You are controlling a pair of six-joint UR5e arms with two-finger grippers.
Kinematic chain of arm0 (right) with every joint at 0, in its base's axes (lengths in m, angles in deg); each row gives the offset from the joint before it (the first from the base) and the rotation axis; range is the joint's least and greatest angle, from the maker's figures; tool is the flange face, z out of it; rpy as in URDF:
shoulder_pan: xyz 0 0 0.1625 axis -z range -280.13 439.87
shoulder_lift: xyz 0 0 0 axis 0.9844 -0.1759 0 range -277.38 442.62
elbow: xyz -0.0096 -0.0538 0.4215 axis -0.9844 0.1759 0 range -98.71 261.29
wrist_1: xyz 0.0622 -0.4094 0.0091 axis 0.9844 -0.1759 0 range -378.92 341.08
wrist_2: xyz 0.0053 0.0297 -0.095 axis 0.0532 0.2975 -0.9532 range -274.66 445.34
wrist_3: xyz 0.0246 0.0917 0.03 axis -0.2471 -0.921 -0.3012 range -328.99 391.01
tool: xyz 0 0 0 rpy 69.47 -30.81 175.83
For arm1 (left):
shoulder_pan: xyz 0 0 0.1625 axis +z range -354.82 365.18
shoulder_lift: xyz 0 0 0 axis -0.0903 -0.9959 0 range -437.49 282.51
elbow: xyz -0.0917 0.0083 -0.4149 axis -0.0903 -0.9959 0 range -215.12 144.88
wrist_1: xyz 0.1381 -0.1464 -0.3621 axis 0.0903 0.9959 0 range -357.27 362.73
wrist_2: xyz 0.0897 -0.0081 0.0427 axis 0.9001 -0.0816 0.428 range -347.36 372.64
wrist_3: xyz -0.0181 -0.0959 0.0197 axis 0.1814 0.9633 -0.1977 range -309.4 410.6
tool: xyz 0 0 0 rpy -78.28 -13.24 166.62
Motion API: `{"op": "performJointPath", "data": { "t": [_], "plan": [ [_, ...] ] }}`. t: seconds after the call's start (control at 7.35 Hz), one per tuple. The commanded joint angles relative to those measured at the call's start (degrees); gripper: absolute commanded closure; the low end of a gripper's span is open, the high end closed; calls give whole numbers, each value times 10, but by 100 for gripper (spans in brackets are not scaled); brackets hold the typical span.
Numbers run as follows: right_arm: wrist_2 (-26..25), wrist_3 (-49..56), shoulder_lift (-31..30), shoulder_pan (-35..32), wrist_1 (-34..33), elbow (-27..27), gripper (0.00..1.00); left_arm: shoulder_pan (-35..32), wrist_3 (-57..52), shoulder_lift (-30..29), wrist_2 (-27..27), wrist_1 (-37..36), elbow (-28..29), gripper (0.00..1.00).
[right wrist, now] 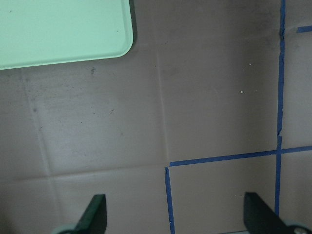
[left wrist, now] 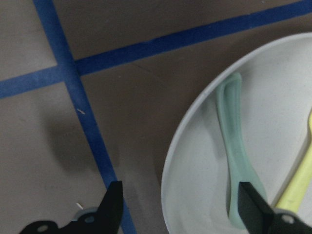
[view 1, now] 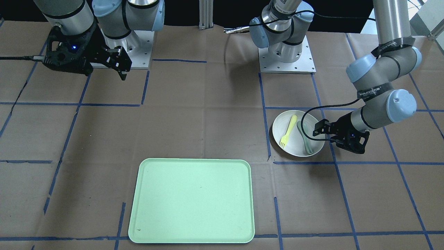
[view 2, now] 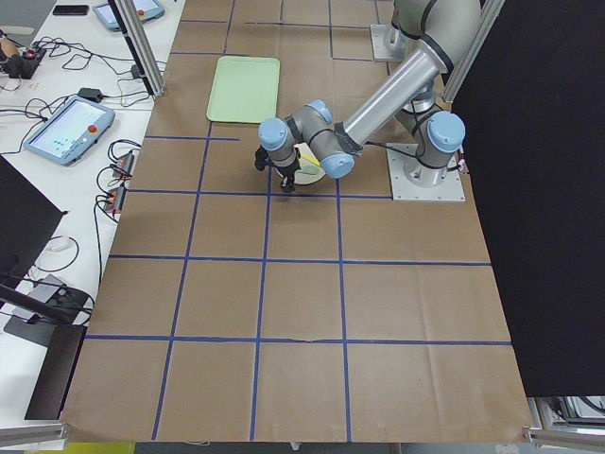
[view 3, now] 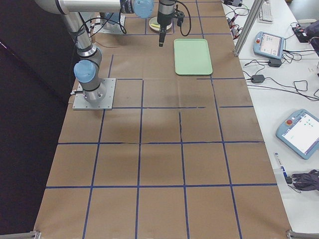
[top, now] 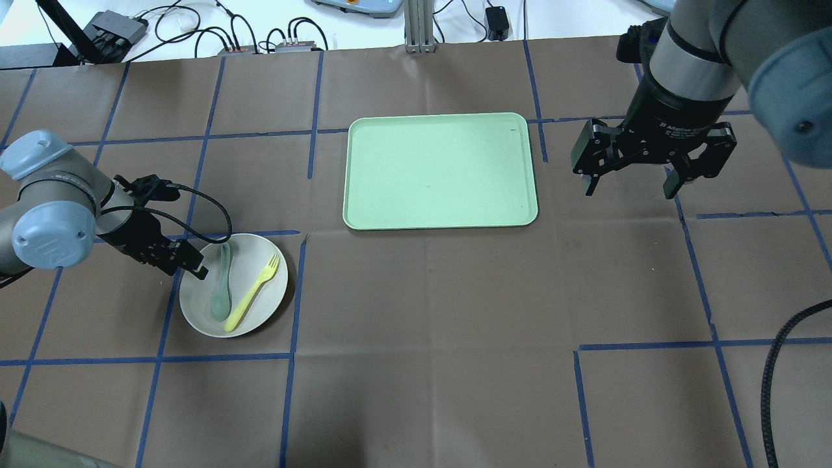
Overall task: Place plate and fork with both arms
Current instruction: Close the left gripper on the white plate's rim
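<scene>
The off-white plate (top: 260, 312) sits on the table at the robot's left, on the right in the front view (view 1: 295, 146). The pale-yellow fork (top: 253, 292) lies in it beside a grey-green spoon (top: 221, 286). My left gripper (top: 194, 263) is open and low at the plate's left rim. In the left wrist view (left wrist: 183, 207) the rim (left wrist: 168, 185) lies between the two fingers, with the spoon (left wrist: 239, 161) and fork (left wrist: 297, 185) just inside. My right gripper (top: 628, 190) is open and empty. It hangs above the table to the right of the tray.
The mint-green tray (top: 442, 169) lies empty at the table's far middle. Its corner shows in the right wrist view (right wrist: 58, 29). Brown paper with blue tape lines covers the table. Cables and devices lie beyond the far edge.
</scene>
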Motion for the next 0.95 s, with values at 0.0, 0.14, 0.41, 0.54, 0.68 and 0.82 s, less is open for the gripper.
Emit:
{"op": "performJointPath", "data": {
  "t": [0.0,0.14,0.41,0.54,0.68,0.82],
  "plan": [
    [0,0,0,0,0,0,0,1,1,-7,1,-1,-1,43],
    [0,0,0,0,0,0,0,1,1,-8,1,-1,-1,46],
    [0,0,0,0,0,0,0,1,4,-9,0,-1,-1,66],
    [0,0,0,0,0,0,0,1,4,-8,0,-1,-1,71],
    [0,0,0,0,0,0,0,1,4,-9,0,-1,-1,77],
    [0,0,0,0,0,0,0,1,4,-8,0,-1,-1,82]
  ]
}}
